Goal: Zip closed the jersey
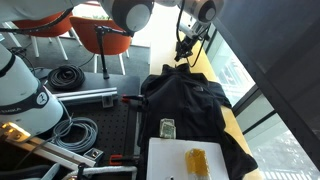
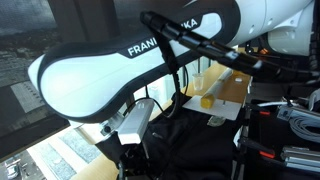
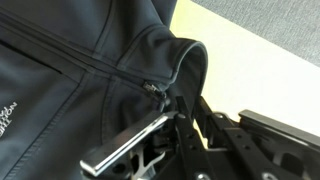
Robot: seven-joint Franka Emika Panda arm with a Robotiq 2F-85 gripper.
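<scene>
The black jersey (image 1: 190,100) is lying spread on the table, with its collar (image 3: 185,60) toward 12 o'clock in an exterior view. The white board (image 1: 215,150) is lying near it at 6 o'clock. The zipper pull (image 3: 151,88) is sitting just under the collar. The gripper (image 3: 185,112) is hovering beside the pull; its jaws are slightly apart.

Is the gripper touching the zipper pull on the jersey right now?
Cannot tell. In the wrist view the gripper sits close beside the zipper pull on the jersey, but the dark, overlapping shapes hide any contact or gap.
</scene>
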